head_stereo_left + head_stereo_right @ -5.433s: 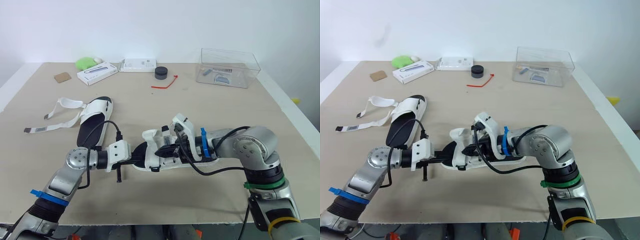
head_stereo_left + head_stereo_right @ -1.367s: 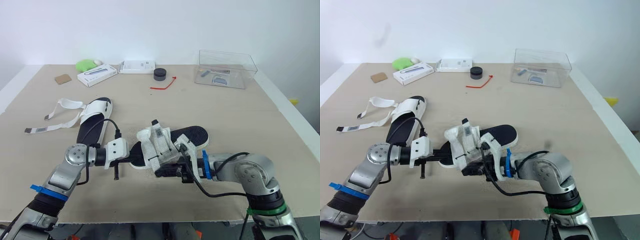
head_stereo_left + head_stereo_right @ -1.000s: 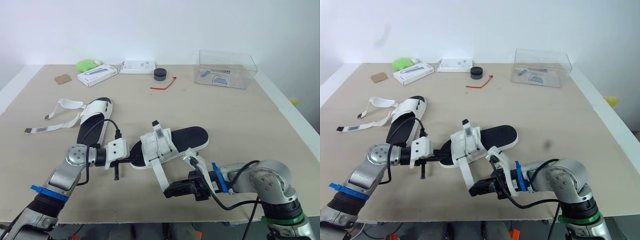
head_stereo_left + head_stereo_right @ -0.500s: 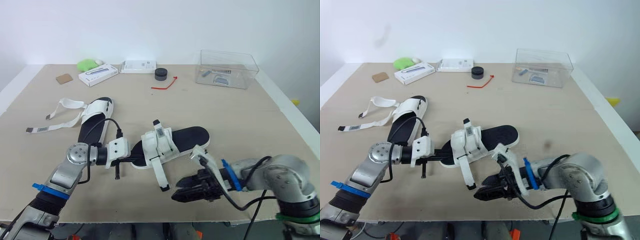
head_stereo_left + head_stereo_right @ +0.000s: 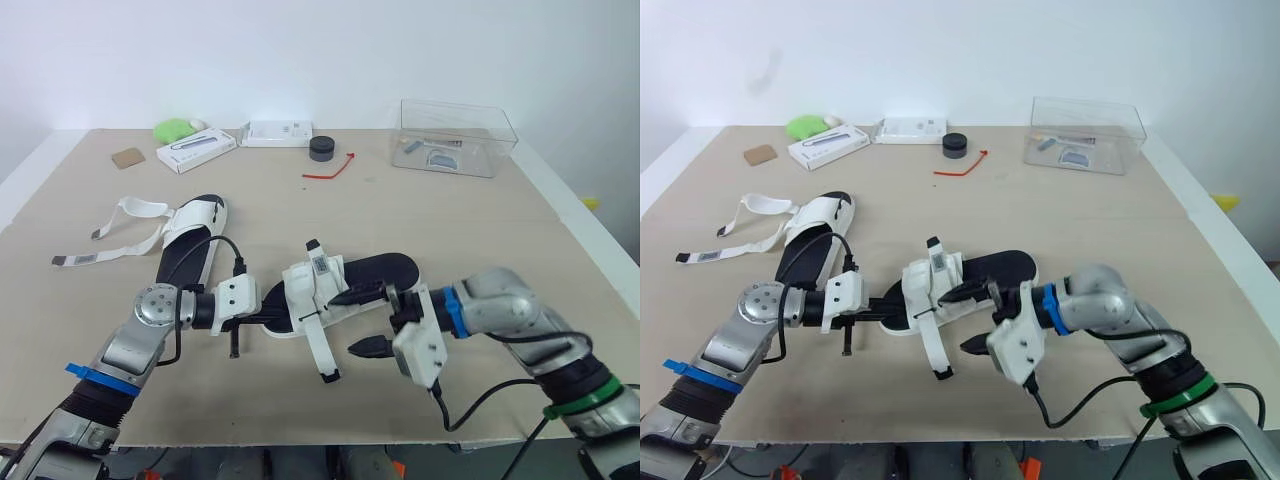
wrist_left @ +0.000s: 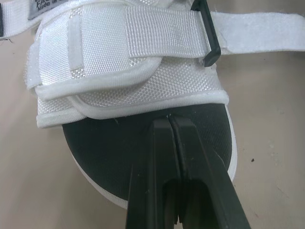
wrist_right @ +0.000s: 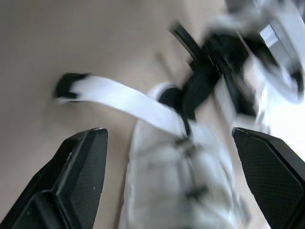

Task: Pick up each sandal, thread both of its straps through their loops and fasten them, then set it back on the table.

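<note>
The left arm stretches low toward the middle, the left gripper [image 5: 266,318] pinched tight, while the bent right arm points the right gripper [image 5: 361,322] inward, fingers spread wide.

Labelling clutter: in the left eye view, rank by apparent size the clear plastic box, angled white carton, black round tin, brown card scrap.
1. clear plastic box
2. angled white carton
3. black round tin and brown card scrap look alike
</note>
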You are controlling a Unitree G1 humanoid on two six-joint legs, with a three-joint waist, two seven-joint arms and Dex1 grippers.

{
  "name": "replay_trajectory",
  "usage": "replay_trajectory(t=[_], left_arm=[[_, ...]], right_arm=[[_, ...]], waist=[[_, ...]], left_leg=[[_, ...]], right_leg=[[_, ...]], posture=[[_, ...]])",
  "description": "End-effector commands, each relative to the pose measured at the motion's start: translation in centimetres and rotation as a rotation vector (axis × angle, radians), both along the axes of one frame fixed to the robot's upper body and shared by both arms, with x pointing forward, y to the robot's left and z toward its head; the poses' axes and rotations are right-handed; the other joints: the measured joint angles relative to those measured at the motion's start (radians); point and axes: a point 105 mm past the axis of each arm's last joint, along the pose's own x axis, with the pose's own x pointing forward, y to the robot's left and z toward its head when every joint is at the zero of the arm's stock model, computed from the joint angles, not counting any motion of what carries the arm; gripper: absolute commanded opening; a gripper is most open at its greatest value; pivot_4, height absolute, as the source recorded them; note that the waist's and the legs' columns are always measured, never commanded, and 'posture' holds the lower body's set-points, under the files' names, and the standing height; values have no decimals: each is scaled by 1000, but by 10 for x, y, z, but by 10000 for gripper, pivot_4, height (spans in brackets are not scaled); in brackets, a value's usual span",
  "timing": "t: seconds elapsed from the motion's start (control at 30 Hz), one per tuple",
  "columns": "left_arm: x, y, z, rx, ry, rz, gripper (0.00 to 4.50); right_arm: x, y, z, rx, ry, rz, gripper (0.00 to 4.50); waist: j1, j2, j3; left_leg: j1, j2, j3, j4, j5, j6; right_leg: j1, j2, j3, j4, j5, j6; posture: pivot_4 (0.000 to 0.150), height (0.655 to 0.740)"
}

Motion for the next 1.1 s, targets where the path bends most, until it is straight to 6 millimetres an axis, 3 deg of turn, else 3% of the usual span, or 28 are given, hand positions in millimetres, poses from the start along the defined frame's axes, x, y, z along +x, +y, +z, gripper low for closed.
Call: replay_trajectory(t=[0.03, 0.27, 0.6, 0.7, 0.93, 1.03, 1.1], left_arm=[[-6, 13, -30, 94, 97, 43, 0], [-6, 14, -30, 93, 98, 50, 0], [-9, 14, -31, 92, 101, 56, 0], [-9, 13, -31, 91, 102, 56, 0], [-9, 12, -31, 90, 100, 52, 0], [-9, 12, -31, 90, 100, 51, 0], [-9, 12, -32, 93, 102, 50, 0]], right_arm=[[3, -2, -4, -9, -108, 86, 44782], [9, 24, 1, 45, -124, 154, 44782], [5, 37, 1, 49, -85, 188, 44782], [4, 38, 0, 41, -74, 192, 36937], [3, 38, -1, 28, -20, 184, 1950], [1, 39, -2, 31, 31, 172, 340], [-1, 44, 8, 123, 191, 101, 340]], waist=[[0, 0, 0], [-1, -2, 1], [-1, -2, 1], [-1, -2, 1], [-1, -2, 1], [-1, -2, 1], [-1, -2, 1]], left_leg=[[0, 0, 1, 0, 0, 0], [12, 2, 9, -1, 0, 0], [14, 3, 8, -2, 0, 0], [15, 3, 9, -2, 0, 0], [15, 3, 9, -2, 0, 0], [15, 3, 9, -2, 0, 0], [15, 3, 9, -2, 0, 0]], right_leg=[[0, 0, 0, 0, 0, -1], [7, 1, 10, 2, 0, -6], [8, -1, 10, 2, 1, -12], [8, -1, 10, 2, 1, -11], [8, -1, 10, 2, 1, -12], [8, -1, 10, 2, 1, -12], [8, -1, 10, 2, 1, -12]], posture=[[1500, 7400], [1500, 7400], [1500, 7400], [1500, 7400], [1500, 7400], [1500, 7400], [1500, 7400]])
